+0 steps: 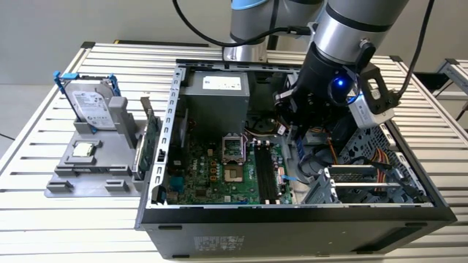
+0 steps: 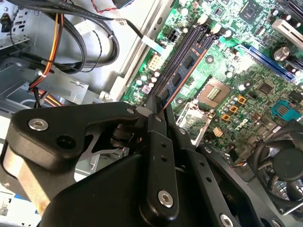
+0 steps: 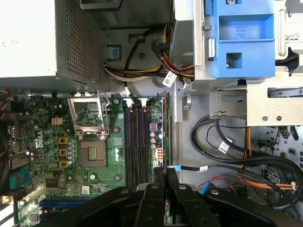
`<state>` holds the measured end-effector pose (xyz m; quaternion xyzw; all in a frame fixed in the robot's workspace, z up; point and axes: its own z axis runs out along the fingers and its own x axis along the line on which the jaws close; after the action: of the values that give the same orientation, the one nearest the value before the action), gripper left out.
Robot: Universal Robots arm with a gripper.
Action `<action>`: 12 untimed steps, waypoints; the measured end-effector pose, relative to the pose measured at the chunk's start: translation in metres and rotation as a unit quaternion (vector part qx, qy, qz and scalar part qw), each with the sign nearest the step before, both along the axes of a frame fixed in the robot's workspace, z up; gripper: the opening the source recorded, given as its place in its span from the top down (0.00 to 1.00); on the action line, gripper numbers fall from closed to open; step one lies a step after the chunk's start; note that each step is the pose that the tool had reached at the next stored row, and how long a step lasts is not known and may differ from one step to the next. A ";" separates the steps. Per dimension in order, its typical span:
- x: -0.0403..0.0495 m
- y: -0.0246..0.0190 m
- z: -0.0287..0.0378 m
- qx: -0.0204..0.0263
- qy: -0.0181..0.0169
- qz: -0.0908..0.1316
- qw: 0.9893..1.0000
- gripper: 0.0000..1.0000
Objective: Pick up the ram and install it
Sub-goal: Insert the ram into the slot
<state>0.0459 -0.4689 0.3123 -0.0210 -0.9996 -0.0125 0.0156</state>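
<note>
Pincer (image 2: 157, 111) pinches ram (image 2: 185, 71) edge-on above motherboard (image 2: 246, 90) slots.

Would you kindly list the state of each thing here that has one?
Gripper: shut on the ram, inside the computer case.
Ram: held on edge above the memory slots, not seated.
Memory slots: empty.
Computer case: side open.
Processor socket: empty, its frame lifted.
Hard drive: upright in the grey stand.

1 ram (image 3: 165, 132), 1 hand (image 3: 163, 189), 1 PC case (image 1: 292, 219), 1 hard drive (image 1: 93, 109), 1 CPU socket (image 3: 92, 153)
</note>
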 end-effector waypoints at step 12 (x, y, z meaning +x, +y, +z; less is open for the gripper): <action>-0.0036 -0.0001 -0.0126 0.000 0.000 0.000 1.000 1.00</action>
<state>0.0423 -0.4690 0.2998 -0.0211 -0.9996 -0.0125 0.0156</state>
